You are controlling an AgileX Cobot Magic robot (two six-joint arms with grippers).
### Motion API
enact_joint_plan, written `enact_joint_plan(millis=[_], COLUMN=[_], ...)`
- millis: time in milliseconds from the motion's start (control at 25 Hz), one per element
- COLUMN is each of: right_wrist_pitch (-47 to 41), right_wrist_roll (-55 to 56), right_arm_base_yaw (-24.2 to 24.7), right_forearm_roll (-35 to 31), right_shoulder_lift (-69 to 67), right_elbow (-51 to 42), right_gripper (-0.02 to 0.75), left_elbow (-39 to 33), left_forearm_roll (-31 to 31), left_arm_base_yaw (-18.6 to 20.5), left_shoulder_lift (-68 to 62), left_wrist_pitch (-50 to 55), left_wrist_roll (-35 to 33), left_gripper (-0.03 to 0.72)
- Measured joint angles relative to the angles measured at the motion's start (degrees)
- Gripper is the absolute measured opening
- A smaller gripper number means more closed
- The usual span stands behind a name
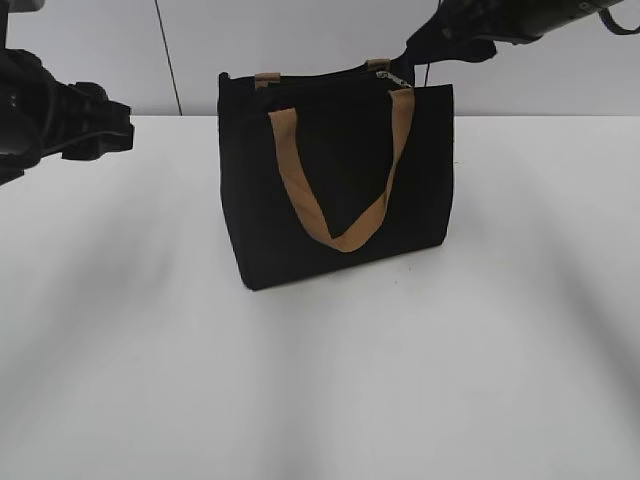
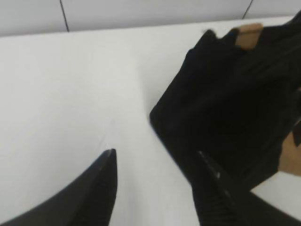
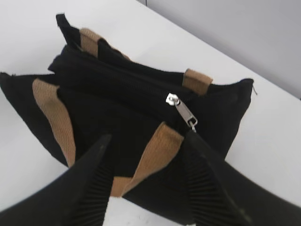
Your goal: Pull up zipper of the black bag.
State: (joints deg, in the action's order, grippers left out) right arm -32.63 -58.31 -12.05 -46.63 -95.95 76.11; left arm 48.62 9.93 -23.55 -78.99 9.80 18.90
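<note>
Boxy black fabric bag (image 1: 335,190) upright on the white desk (image 1: 320,380), both end effectors spread and empty.

Exterior: tan strap handle (image 1: 340,170) hangs down its front. Left wrist: left end effector (image 2: 157,162) beside the bag, seemingly not touching. Right wrist: right end effector (image 3: 148,141) just above the silvery zipper pull tab (image 3: 182,110).

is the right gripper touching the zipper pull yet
Cannot tell. In the right wrist view the open right gripper has one fingertip right beside the pull tab, but neither contact nor a gap shows plainly.
</note>
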Motion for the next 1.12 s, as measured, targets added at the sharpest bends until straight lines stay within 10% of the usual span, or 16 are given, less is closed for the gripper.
enact_joint_plan(millis=[560,1120], right_wrist_pitch=[-24.38,-36.68], right_wrist_roll=[45.53,49.43], right_arm_base_yaw=[2.00,17.33], right_forearm_roll=[38.51,41.89], right_shoulder_lift=[7.96,10.39], right_elbow=[0.05,0.11], right_gripper=[0.367,0.368], left_elbow=[12.66,12.92], left_forearm_roll=[-4.33,-9.20], left_arm_base_yaw=[1.03,15.36], left_shoulder_lift=[0.44,0.44], left_wrist_pitch=[39.96,53.86], left_wrist_roll=[-0.15,-6.77], left_gripper=[0.392,0.392])
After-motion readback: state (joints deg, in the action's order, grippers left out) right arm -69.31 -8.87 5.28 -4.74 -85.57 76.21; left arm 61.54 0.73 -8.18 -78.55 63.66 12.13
